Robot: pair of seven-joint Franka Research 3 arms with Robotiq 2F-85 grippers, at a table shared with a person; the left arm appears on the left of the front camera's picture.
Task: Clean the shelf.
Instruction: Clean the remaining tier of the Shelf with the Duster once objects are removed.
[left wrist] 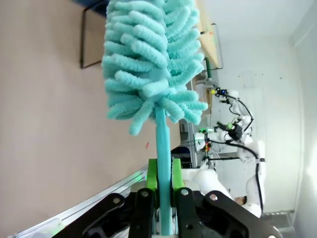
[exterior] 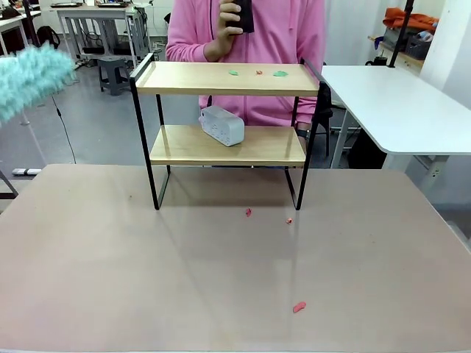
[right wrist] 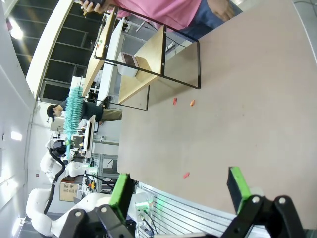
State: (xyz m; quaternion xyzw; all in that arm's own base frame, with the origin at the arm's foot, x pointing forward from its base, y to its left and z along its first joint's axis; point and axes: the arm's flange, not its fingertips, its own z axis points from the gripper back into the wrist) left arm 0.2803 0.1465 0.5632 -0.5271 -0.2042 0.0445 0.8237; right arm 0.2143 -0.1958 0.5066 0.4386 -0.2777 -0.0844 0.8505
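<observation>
Front view across the counter (exterior: 147, 279). The shelf (exterior: 191, 78) stands at the middle of the far edge, all four legs on the counter. Its long axis runs left to right, parallel to that edge, and its open front faces the robot. The near and middle counter lies broad and bare on both sides of the shelf, apart from three red scraps: two (exterior: 248, 212) just in front of the shelf's legs and one (exterior: 299, 307) nearer the robot. The top board carries two green scraps (exterior: 280, 73) and a small red scrap (exterior: 259, 71). The lower board carries a white box (exterior: 221, 126), turned askew left of centre. A person in a pink top (exterior: 280, 37) stands close behind the shelf, one hand (exterior: 224, 33) raised around a dark object. A white table (exterior: 397, 103) adjoins at the right, near the shelf's upper right corner. The left pincer (left wrist: 162, 173) is clamped on the handle of a teal duster (left wrist: 148, 59), whose fluffy head sits high at the front view's left edge, well apart from the shelf. The right pincer (right wrist: 179, 191) hangs with its fingers wide apart and nothing between them, above the counter's near side.
</observation>
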